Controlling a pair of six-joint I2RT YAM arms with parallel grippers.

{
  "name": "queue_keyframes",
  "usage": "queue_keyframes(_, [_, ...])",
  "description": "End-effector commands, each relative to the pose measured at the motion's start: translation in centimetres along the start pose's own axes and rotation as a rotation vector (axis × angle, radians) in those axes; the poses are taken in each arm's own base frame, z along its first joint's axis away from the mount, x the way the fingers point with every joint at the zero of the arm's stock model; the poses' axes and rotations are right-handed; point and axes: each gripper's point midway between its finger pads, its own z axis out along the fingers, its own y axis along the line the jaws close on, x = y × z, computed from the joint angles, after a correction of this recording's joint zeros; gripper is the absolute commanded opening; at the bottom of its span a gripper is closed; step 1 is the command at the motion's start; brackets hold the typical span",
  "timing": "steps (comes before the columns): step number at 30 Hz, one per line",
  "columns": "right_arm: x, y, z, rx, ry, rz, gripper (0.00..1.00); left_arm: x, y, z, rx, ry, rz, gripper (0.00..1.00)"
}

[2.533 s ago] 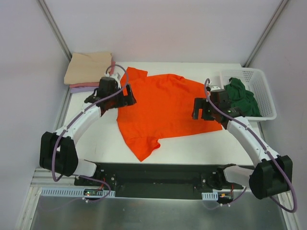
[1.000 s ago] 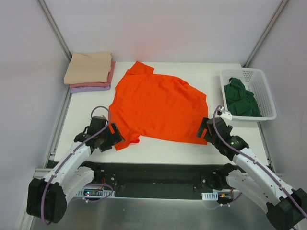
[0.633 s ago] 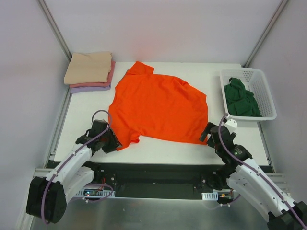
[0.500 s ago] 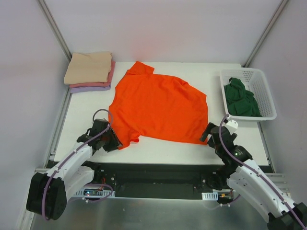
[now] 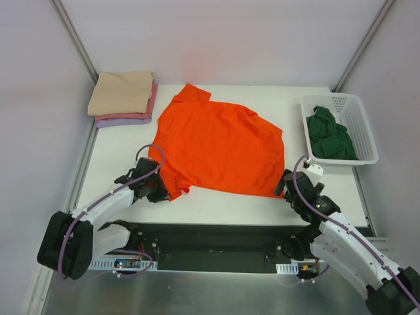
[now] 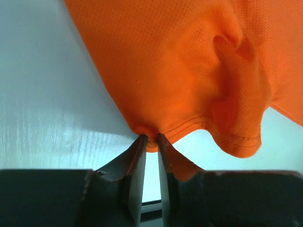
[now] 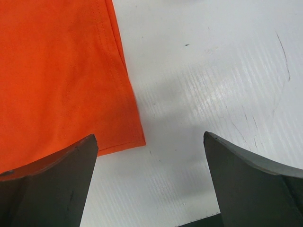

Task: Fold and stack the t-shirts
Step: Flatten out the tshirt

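Closest to us, at the near edge of the flat white table (image 5: 223, 203), the left gripper (image 6: 150, 138) has its fingers pinched shut on the hem of the bright orange t-shirt (image 5: 220, 144) at its nearer sleeve, bunching the cloth. The right gripper (image 7: 149, 137) is low over the table, fingers spread wide and holding nothing. The shirt's near hem corner lies flat between them.

From both grippers the shirt spreads away across the table's middle, long axis left to right, sleeves left, hem right. We judge each arm nearest its own end.

Farther off, a folded stack of beige, pink and lavender t-shirts (image 5: 123, 95) sits far left. A dark green t-shirt (image 5: 330, 134) lies crumpled in a white plastic mesh basket (image 5: 366, 125) far right.
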Motion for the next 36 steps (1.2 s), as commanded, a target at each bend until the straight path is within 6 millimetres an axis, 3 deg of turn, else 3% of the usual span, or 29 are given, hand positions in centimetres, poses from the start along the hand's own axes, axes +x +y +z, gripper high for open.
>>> queue_keyframes(1, [-0.5,-0.9,-0.2,0.045,-0.022,-0.007,0.96,1.2,3.2,0.9,-0.178,0.038,0.04,0.11])
queue_keyframes(3, [-0.5,-1.1,-0.2,0.048,-0.024,-0.009,0.96,0.8,3.4,1.1,-0.21,0.025,0.053,0.0])
queue_keyframes(10, [-0.5,-1.4,-0.3,0.05,-0.036,-0.018,0.96,-0.5,1.1,0.2,-0.15,-0.03,0.09,0.0])
queue_keyframes(18, [1.4,0.8,-0.4,-0.041,0.086,-0.017,0.96,-4.9,-2.6,-4.6,0.038,-0.307,0.113,0.0])
queue_keyframes(22, [1.9,1.2,0.0,-0.016,0.137,-0.01,0.96,-5.7,-3.9,-6.6,0.114,-0.373,0.123,0.0])
queue_keyframes(27, [1.8,1.4,1.1,0.05,0.176,0.001,0.99,-5.4,-3.7,-6.4,0.126,-0.375,0.045,0.0])
queue_keyframes(36, [1.4,3.6,2.5,-0.007,0.189,0.041,0.82,-5.5,-2.9,-6.4,0.126,-0.416,-0.016,0.0])
